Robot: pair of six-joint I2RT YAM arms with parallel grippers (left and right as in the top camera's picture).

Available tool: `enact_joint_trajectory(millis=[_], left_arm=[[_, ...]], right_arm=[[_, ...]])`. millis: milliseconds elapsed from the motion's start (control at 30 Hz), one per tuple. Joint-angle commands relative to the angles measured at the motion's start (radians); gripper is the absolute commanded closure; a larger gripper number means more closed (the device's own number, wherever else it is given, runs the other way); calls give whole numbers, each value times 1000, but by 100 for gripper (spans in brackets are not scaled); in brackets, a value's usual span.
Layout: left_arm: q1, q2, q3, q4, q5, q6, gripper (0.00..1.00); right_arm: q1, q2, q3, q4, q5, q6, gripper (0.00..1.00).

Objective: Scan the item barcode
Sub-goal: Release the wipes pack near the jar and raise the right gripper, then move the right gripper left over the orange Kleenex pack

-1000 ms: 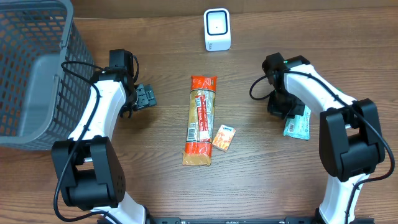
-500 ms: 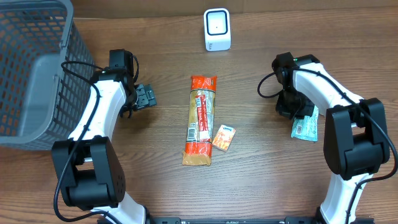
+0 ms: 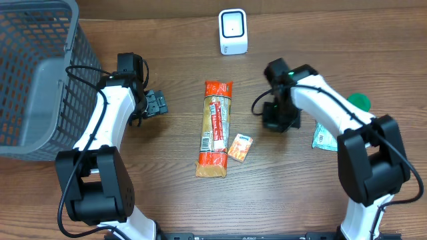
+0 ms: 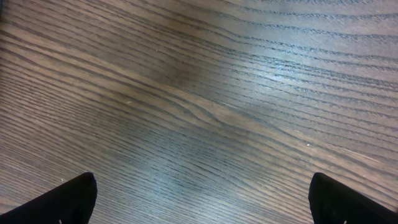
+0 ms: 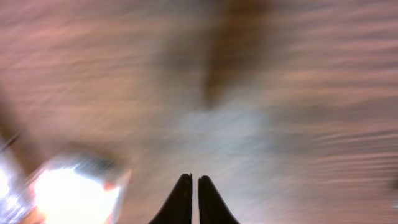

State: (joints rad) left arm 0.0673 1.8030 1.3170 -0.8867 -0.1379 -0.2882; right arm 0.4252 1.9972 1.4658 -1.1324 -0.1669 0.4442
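Observation:
The white barcode scanner (image 3: 233, 31) stands at the back middle of the table. A long orange snack pack (image 3: 215, 129) lies in the centre, with a small orange box (image 3: 241, 147) beside its lower right end. A teal packet (image 3: 325, 137) lies flat at the right, with nothing touching it. My right gripper (image 3: 275, 123) hangs between the box and the teal packet. In the blurred right wrist view its fingertips (image 5: 191, 180) are pressed together with nothing between them. My left gripper (image 3: 159, 103) is wide open over bare wood (image 4: 202, 202), left of the snack pack.
A grey mesh basket (image 3: 33, 73) fills the left back corner. A green round object (image 3: 359, 101) shows behind the right arm. A bright blurred shape (image 5: 68, 193) sits at the lower left of the right wrist view.
The right arm swung left, away from the teal packet, which now lies uncovered on the table. Its jaws closed fully. The left arm has not moved.

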Motion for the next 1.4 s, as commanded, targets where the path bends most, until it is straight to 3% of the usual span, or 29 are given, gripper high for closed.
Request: enact_joint_trajectory(millis=[0, 367, 700, 1367], left_arm=[[5, -4, 0, 1, 8, 4, 0], [5, -4, 0, 1, 8, 4, 0], [5, -4, 0, 1, 8, 4, 0], [5, -4, 0, 1, 8, 4, 0]], right_arm=[[40, -51, -6, -27, -117, -2, 96], [161, -180, -8, -69, 25, 113, 94], [202, -180, -236, 234, -48, 178, 96], [219, -167, -269, 352, -58, 245, 96]])
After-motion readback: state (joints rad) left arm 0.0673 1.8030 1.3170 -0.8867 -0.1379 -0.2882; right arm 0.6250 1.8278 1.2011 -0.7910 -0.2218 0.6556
